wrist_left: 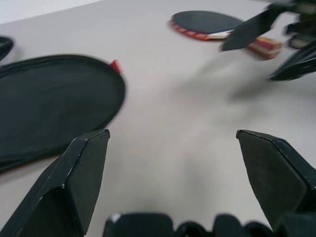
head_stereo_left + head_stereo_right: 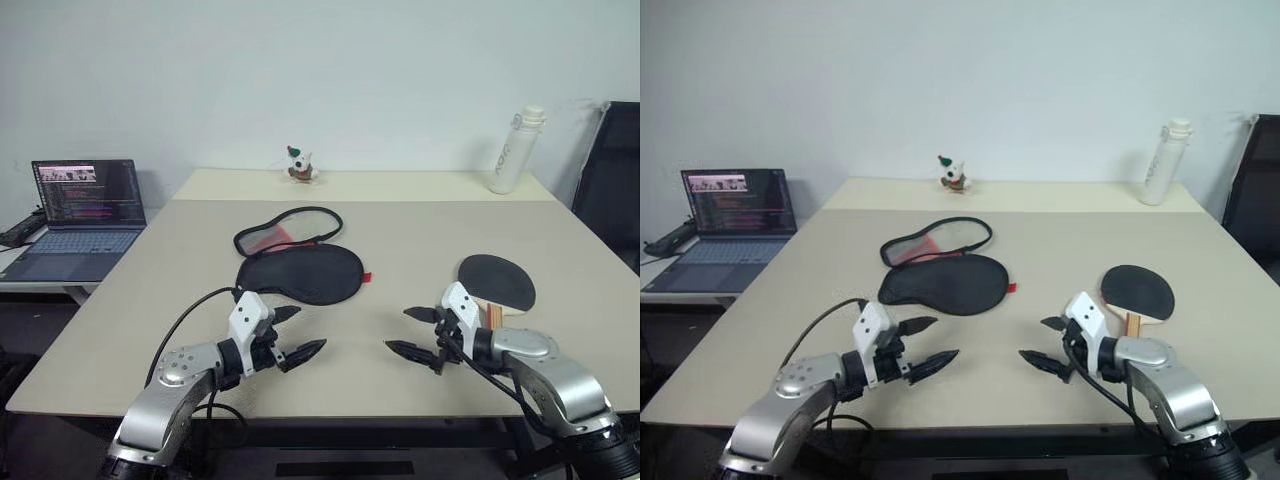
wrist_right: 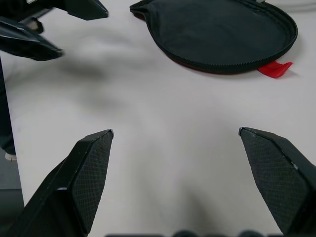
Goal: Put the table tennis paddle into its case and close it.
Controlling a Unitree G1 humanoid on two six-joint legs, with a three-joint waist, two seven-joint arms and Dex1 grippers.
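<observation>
Paddle [image 2: 495, 281] lies right of the unzipped case [image 2: 299, 272].

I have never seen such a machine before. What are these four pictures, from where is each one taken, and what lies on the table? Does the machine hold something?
This is a humanoid robot with two arms. Each arm ends in a gripper of two black fingers. The two wide pictures come from a camera on its head, looking down over the arms: the left gripper and the right gripper. The other two pictures come from cameras on the wrists, looking along each gripper's own fingers.

On the beige table lies the case, a black pouch lying open, its mesh flap spread behind it. The table tennis paddle lies apart from it, near the right gripper. At the far edge stand a small toy figure and a white bottle. A laptop sits on a side desk.

Both grippers are open and hold nothing.
</observation>
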